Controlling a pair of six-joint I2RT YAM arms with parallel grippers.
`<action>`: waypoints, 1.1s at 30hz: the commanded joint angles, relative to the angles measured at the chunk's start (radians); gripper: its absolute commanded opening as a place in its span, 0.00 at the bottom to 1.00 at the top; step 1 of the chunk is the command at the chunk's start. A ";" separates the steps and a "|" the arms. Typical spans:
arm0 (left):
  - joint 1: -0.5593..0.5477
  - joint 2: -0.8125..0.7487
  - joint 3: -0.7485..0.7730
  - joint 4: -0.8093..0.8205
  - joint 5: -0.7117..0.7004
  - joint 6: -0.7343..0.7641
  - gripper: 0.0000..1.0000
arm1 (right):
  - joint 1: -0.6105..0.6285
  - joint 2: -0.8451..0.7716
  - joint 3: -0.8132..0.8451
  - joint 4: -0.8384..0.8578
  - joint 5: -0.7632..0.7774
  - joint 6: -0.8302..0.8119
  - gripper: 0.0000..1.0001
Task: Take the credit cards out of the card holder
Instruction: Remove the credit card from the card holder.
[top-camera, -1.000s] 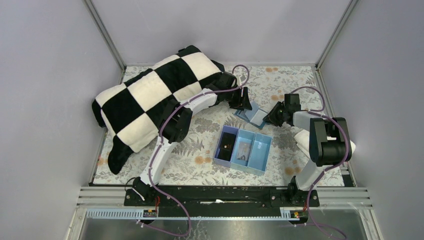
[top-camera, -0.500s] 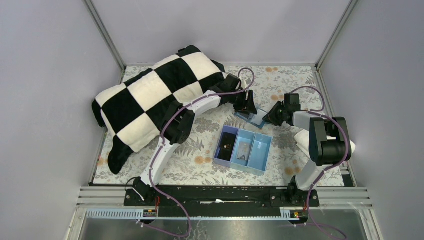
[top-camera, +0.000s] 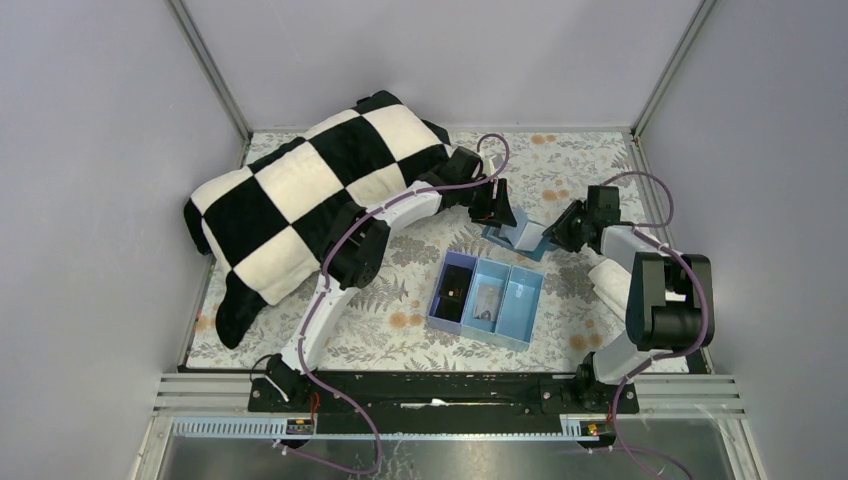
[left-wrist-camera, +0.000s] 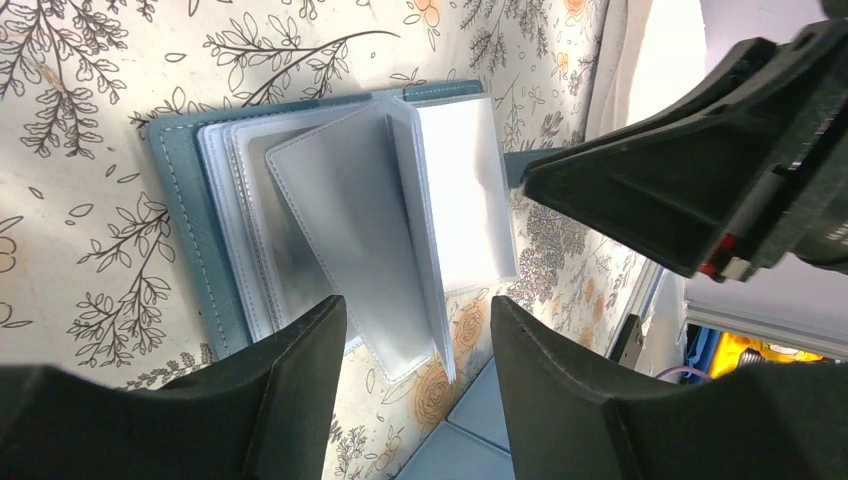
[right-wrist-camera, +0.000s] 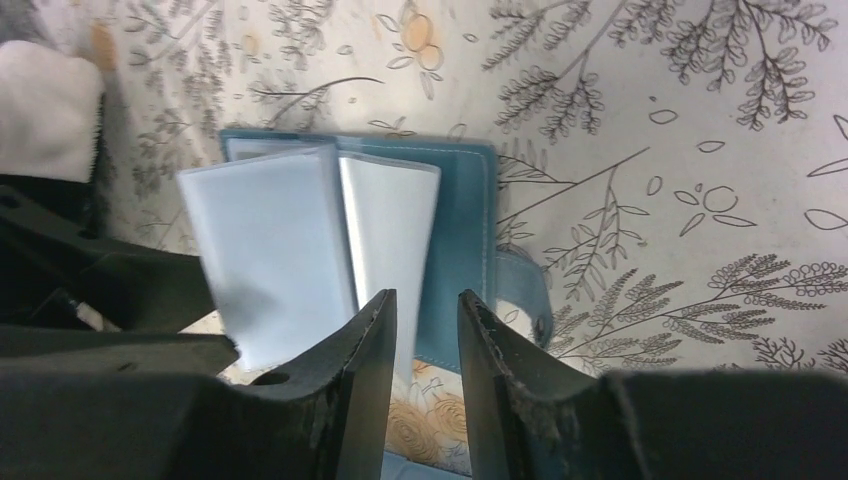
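Note:
The blue-teal card holder (top-camera: 522, 237) lies open on the floral cloth behind the tray. Its cover (left-wrist-camera: 180, 200) carries a stack of pale clear sleeves (left-wrist-camera: 350, 230), and one leaf stands partly lifted. I cannot tell the credit cards from the sleeves. My left gripper (top-camera: 497, 213) is open just left of the holder, and the sleeves' free edge hangs between its fingers (left-wrist-camera: 415, 305). My right gripper (top-camera: 560, 233) hovers at the holder's right edge (right-wrist-camera: 465, 230) with its jaws a narrow gap apart (right-wrist-camera: 426, 297), clamping nothing. The snap strap (right-wrist-camera: 525, 295) sticks out beside it.
A light-blue three-compartment tray (top-camera: 528, 290) sits just in front of the holder, with small items in its left and middle compartments. A black-and-white checkered blanket (top-camera: 300, 200) covers the back left. Grey walls enclose the table.
My left gripper has moved slightly right, beside the holder. My right gripper has drawn back to the right. The holder has shifted right and one leaf has lifted.

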 joint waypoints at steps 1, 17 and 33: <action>-0.004 -0.077 0.011 0.057 0.026 -0.002 0.59 | 0.001 -0.073 0.037 -0.014 -0.013 -0.017 0.37; -0.014 -0.035 0.003 0.178 0.148 -0.114 0.59 | 0.001 -0.076 0.033 0.015 -0.045 0.018 0.38; 0.057 -0.103 -0.091 0.229 0.069 -0.148 0.58 | 0.001 -0.007 0.049 0.087 -0.155 0.026 0.36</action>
